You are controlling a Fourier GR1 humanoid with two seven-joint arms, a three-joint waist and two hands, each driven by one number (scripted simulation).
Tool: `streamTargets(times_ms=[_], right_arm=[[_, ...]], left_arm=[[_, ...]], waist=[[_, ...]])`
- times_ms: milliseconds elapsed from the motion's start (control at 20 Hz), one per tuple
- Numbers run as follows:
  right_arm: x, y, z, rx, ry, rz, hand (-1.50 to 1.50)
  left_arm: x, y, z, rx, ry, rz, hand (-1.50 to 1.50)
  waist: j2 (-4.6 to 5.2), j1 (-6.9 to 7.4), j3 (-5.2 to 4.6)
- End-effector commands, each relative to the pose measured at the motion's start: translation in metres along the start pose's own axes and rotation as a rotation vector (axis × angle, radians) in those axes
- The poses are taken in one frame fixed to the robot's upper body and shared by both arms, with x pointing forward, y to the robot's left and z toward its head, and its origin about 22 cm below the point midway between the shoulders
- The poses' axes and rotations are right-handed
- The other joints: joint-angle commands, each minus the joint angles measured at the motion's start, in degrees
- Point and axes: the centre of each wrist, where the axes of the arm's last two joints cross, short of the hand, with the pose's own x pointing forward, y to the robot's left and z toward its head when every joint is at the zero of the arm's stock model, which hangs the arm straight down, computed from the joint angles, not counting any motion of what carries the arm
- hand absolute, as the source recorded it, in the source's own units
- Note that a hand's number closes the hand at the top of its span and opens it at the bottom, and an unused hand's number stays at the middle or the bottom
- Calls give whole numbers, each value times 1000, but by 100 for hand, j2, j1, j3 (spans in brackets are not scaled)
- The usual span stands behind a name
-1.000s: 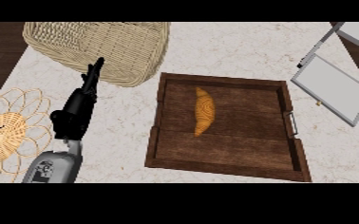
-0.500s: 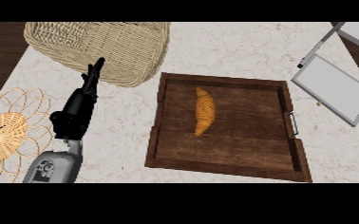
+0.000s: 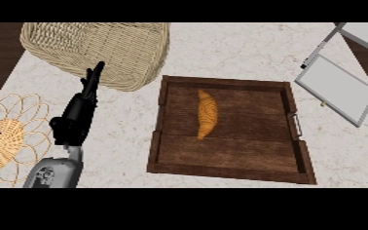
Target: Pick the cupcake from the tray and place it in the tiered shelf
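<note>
The only thing lying in the wooden tray (image 3: 230,168) is an orange, crescent-shaped pastry (image 3: 206,113) — more a croissant than a cupcake — set lengthwise a little left of the tray's middle, untouched, while the tiered shelf (image 3: 334,85) stands well apart at the counter's right edge. The left hand (image 3: 78,114) rests left of the tray with straight fingers pointing up toward the wicker basket (image 3: 101,48), holding nothing; the right hand shows nowhere. The pick likely goes best from above — fingers closing across the pastry's narrow width near its middle, clear of the tray's rim.
</note>
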Motion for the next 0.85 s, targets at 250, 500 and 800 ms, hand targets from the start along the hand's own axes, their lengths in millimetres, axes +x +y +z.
streamTargets(times_ms=[250,500,800], right_arm=[[-15,-74,-18,4,243,104,-150],[-40,-119,-19,57,237,186,-150],[-45,-196,-12,127,217,159,-150]], left_arm=[[-21,7,13,-2,130,32,0],[-16,12,14,21,146,28,0],[-12,2,12,34,134,22,0]], waist=[[-27,-309,-51],[-64,-440,-46],[-71,-514,-53]])
